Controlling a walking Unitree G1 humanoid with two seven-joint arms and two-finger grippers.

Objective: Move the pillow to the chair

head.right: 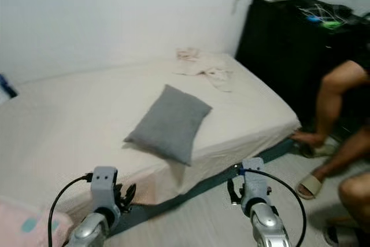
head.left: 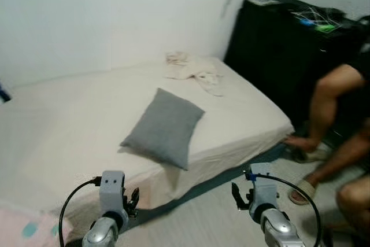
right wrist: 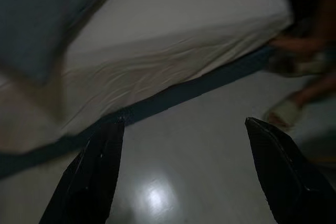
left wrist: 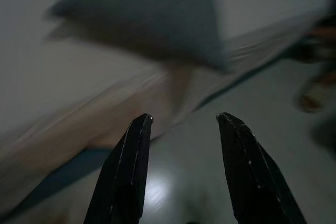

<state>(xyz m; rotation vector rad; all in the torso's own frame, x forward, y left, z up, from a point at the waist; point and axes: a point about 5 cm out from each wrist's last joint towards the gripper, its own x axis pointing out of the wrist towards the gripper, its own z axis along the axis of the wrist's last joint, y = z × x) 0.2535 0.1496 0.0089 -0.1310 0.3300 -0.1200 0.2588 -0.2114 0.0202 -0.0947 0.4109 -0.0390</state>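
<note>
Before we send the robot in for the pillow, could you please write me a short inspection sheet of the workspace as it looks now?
Surface: low bed with a cream sheet, against a white wall.
Job's things: grey pillow lies on the bed, one corner over the near edge; chair nothing seen.
Clutter: crumpled pale cloth near the bed's far corner.
Grippers: left gripper and right gripper both open, empty, held over the floor short of the bed.
Cables: black cable loops at each wrist.
Surroundings: black cabinet beyond the bed; a person in sandals sits on the right.
</note>
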